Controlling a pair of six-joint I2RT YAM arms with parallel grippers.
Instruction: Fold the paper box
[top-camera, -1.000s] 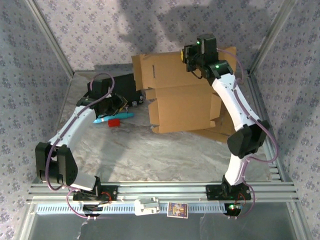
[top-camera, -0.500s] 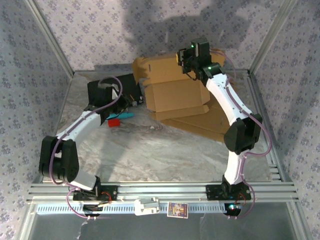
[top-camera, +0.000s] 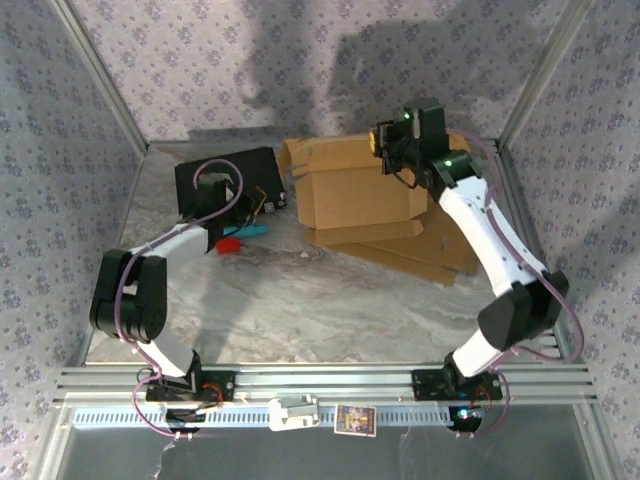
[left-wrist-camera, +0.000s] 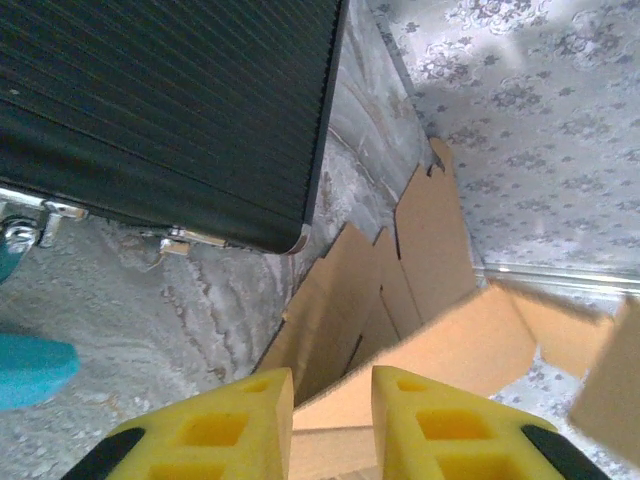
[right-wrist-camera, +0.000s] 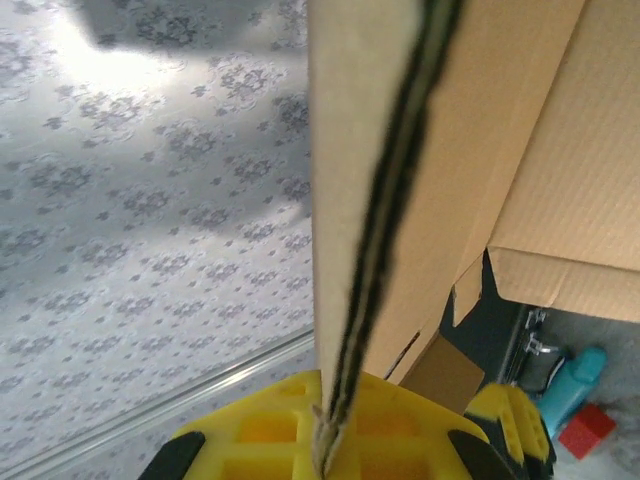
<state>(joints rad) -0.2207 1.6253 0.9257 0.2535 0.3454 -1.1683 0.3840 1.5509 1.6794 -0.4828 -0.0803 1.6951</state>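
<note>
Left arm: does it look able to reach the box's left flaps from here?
Probably yes. The left gripper points at the flaps of the paper box with bare table ahead; the black case sits to one side. The teal marker lies low beside the path, likely no obstacle.

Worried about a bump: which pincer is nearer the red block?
Left. The left pincer hangs close beside the red block, by the black case; the right pincer is far off at the back, clamped on the box edge.
</note>
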